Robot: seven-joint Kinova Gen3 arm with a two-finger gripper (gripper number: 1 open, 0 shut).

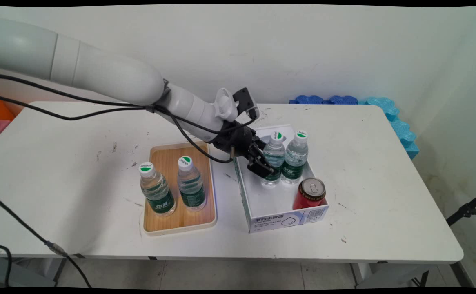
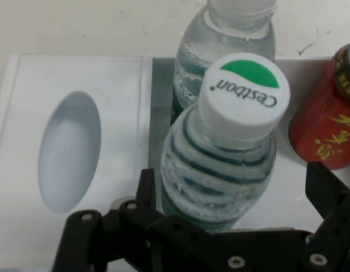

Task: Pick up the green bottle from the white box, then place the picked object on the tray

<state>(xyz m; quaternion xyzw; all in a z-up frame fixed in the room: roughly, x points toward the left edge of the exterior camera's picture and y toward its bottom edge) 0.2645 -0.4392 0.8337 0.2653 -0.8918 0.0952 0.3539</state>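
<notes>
My black gripper [image 1: 262, 165] reaches into a white cardboard box [image 1: 287, 220] and stands open around the left of two clear water bottles [image 1: 274, 157] with green labels and white caps. In the hand view this bottle [image 2: 220, 164] fills the space between the fingers; the left finger [image 2: 145, 184] is close against it and the right finger [image 2: 325, 181] stands apart from it. The second bottle [image 1: 296, 157] stands right beside it, seen behind it [image 2: 220, 39] in the hand view. A red drink can [image 1: 311, 192] stands upright in the box's near right corner.
A wooden tray [image 1: 181, 223] left of the box holds two more water bottles [image 1: 157, 190] [image 1: 190, 183], upright. Blue foam pieces [image 1: 344, 99] lie along the table's far right edge. Black cables hang from the arm over the table's left half.
</notes>
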